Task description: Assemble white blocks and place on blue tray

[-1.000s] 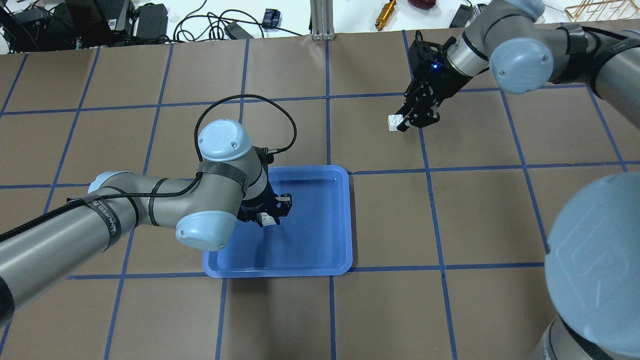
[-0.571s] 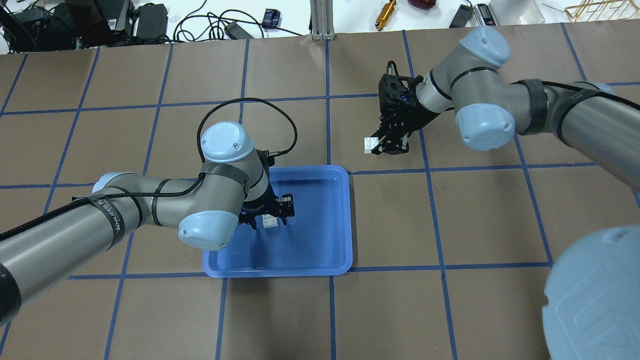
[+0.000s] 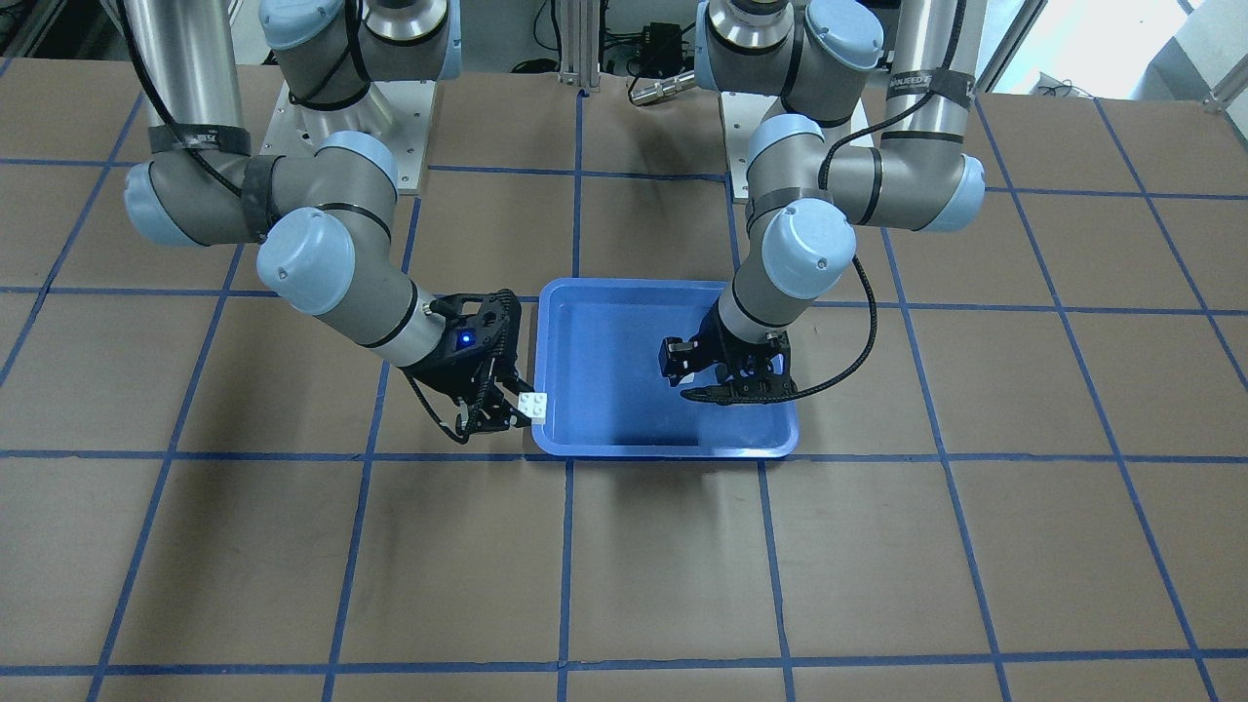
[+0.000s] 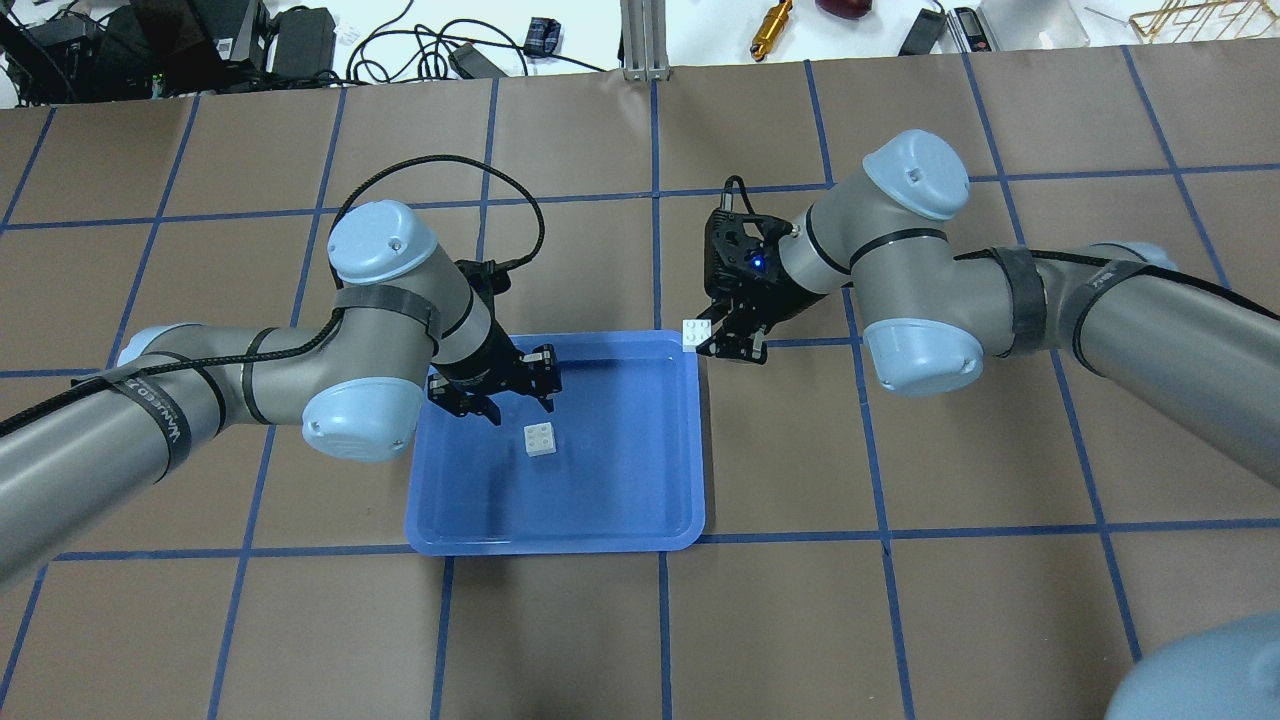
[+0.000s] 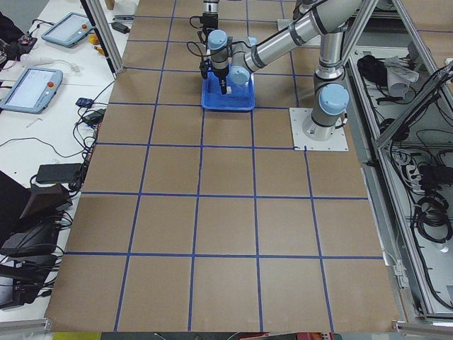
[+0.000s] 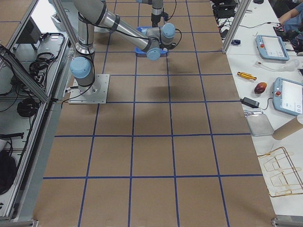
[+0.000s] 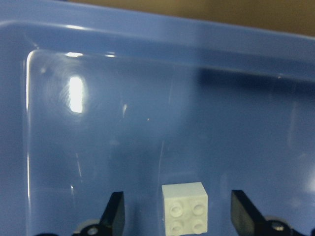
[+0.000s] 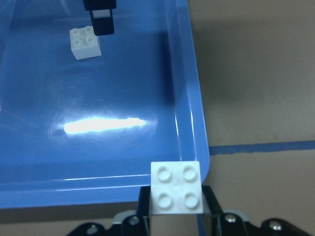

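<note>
The blue tray (image 4: 620,480) lies mid-table. One white block (image 4: 540,438) lies studs up on the tray floor. My left gripper (image 4: 495,395) is open just behind it and holds nothing. In the left wrist view the block (image 7: 184,206) sits between the spread fingers (image 7: 115,214). My right gripper (image 4: 718,340) is shut on the second white block (image 4: 697,334) and holds it over the tray's far right corner. In the right wrist view this block (image 8: 176,187) hangs above the tray rim (image 8: 189,98), and the first block (image 8: 84,42) shows beyond it. In the front view the right gripper (image 3: 502,409) holds its block (image 3: 533,407) beside the tray (image 3: 604,370).
The table is brown paper with a blue tape grid. Beyond its far edge lie cables (image 4: 420,45), a brass tool (image 4: 772,28) and an aluminium post (image 4: 645,40). Both arms reach in over the table's middle.
My left gripper has opened, left its white block on the tray and drawn back to the left. My right arm has carried its block left and down to the tray's far right corner.
</note>
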### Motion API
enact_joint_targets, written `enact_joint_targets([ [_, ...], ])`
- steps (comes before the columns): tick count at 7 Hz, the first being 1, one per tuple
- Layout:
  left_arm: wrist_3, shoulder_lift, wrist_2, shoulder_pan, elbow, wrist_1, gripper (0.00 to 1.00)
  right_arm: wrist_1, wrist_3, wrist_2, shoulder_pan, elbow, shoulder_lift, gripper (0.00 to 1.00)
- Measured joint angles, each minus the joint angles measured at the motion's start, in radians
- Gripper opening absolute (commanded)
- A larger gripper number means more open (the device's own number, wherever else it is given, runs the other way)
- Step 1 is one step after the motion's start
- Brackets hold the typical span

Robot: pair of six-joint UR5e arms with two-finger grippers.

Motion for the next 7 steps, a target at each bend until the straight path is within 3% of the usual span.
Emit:
enact_joint_targets([
  [2,0.082,0.004,-0.021,0.040,-0.016,-0.016,0.23,-0.080,0.082,-0.009,0.079,0.026,-0.001,0.00],
  [7,0.138,0.006,-0.036,0.054,-0.062,-0.033,0.16,-0.199,0.193,-0.010,0.170,0.070,0.035,0.00],
])
